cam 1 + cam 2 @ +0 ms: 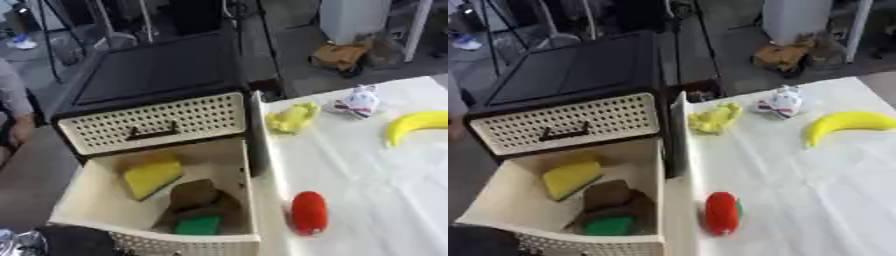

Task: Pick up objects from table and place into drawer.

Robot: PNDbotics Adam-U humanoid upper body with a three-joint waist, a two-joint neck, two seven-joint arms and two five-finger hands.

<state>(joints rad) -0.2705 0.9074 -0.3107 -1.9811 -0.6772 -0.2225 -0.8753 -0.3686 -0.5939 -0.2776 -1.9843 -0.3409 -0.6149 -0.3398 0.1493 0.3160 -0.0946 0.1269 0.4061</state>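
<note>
Only the right eye view shows green behind the red object [721, 213], which lies on the table [798, 170] just beside the open drawer [87, 200] holding a yellow sponge [151, 177], brown item [194, 194] and green block [199, 225]; part of the left hand is visible.

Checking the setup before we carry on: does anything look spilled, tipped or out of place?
Nothing stands out. The open drawer holds a yellow block, a brown item and a green one. The red object, banana, yellow toy and white toy lie apart on the table.
</note>
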